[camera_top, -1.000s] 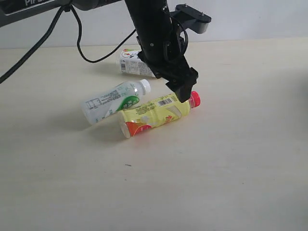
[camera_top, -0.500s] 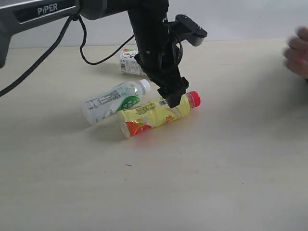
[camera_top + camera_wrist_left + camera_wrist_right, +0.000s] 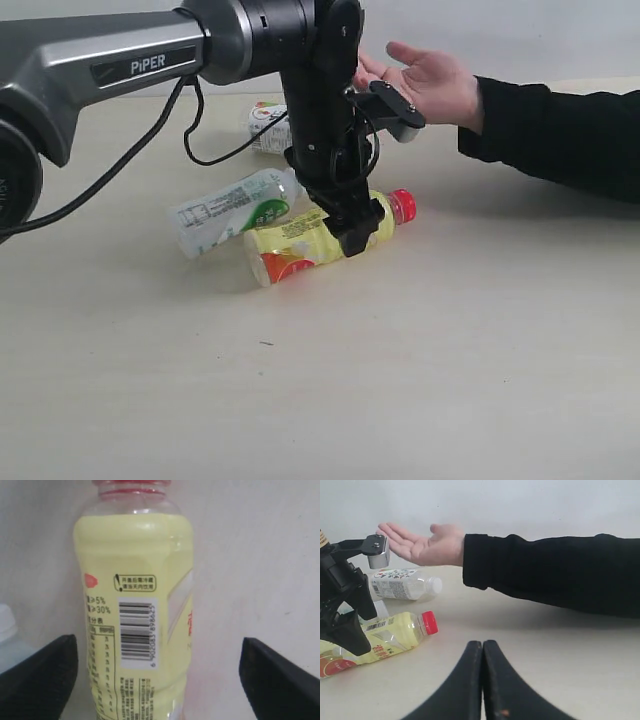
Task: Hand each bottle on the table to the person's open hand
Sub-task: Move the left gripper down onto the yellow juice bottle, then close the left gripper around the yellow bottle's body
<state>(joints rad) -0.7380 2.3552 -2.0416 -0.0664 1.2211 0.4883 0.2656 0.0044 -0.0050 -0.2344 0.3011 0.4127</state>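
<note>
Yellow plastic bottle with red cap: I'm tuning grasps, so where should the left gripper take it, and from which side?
Probably mid-body at the barcode label, from above: the yellow plastic bottle with red cap lies on its side, its round body between the left gripper's open fingers.

Light: bright, even and diffuse across your table (image 3: pixel 450 380);
Shadows: soft and faint under the yellow bottle (image 3: pixel 310 235) and the black sleeve (image 3: pixel 560 140);
Focus: your exterior view is crisp; in the left wrist view the near fingers (image 3: pixel 40 675) blur
</note>
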